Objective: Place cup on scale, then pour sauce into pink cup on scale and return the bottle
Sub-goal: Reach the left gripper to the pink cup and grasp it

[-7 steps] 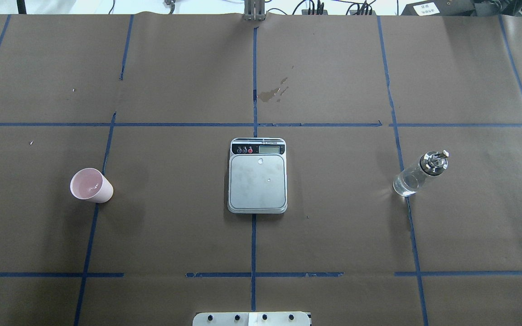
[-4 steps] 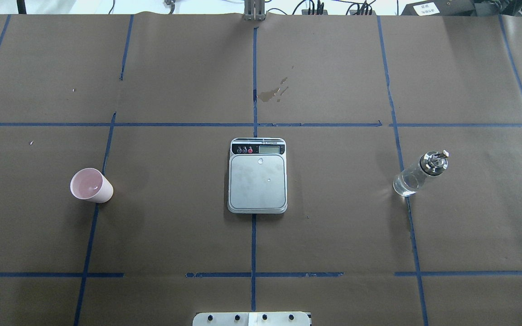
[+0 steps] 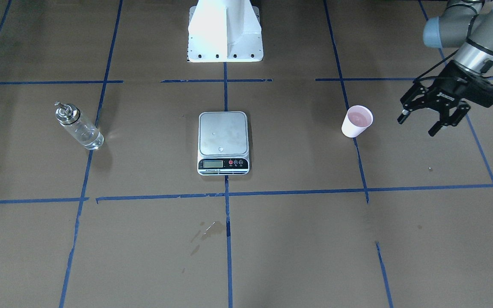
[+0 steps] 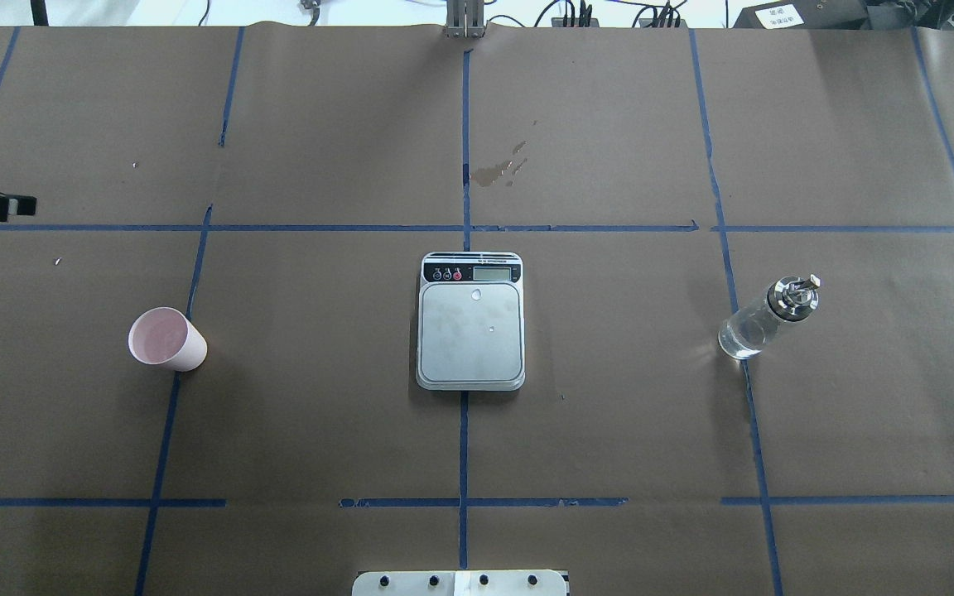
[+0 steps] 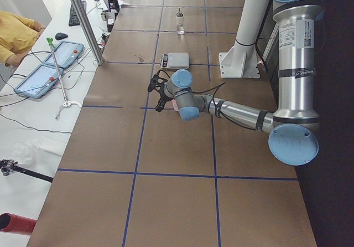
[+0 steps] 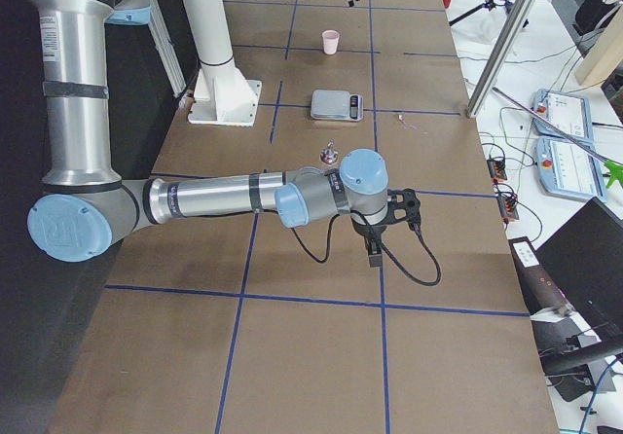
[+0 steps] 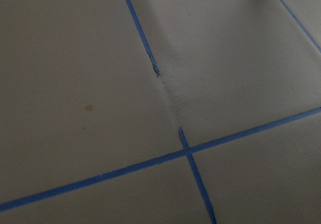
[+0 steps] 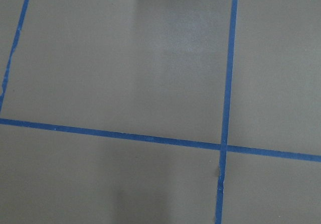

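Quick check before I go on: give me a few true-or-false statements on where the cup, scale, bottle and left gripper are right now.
1. The cup stands on the scale. False: it stands on the table, apart from the scale, on the robot's left.
2. The left gripper is open and empty. True.
3. The bottle lies on its side. False: it stands upright on the table.
4. The scale's platform bears neither cup nor bottle. True.

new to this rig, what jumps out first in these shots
The silver scale sits at the centre of the brown table, with no cup on it. The pink cup stands to the robot's left, the glass bottle to its right. The left end effector hangs open beside the cup, not touching it.
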